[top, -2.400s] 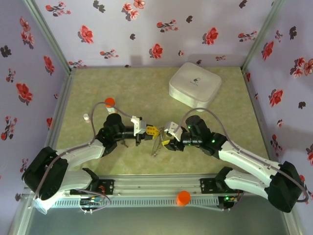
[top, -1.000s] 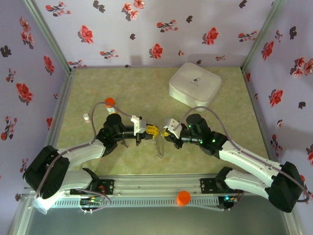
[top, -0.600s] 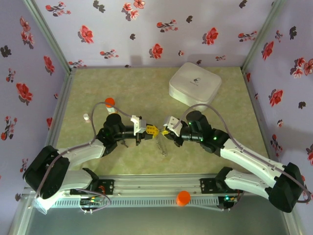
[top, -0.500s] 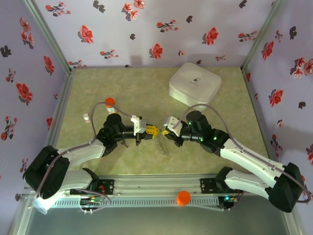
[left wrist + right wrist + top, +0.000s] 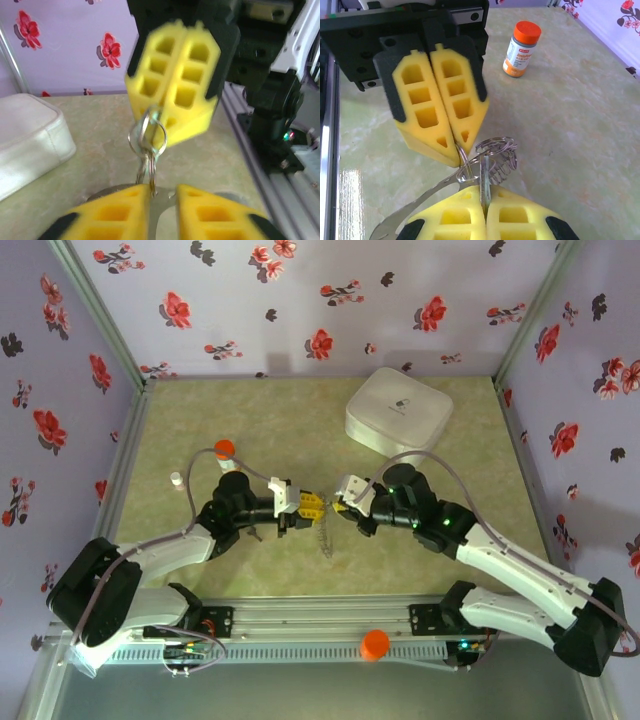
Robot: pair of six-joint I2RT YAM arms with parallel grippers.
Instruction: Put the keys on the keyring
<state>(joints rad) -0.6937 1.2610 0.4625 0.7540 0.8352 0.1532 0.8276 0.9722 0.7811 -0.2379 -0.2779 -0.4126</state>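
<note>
Above the counter (image 5: 250, 420), the right tool (image 5: 339, 508) is pinching the metal rings. The left tool (image 5: 314, 505) is standing narrowly parted around them, its grip unclear. The keyring (image 5: 325, 537) is hanging below.

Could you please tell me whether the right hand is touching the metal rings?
Touching. The right wrist view shows the right hand shut on the metal rings, one ring's edge pinched between its yellow pads.
</note>
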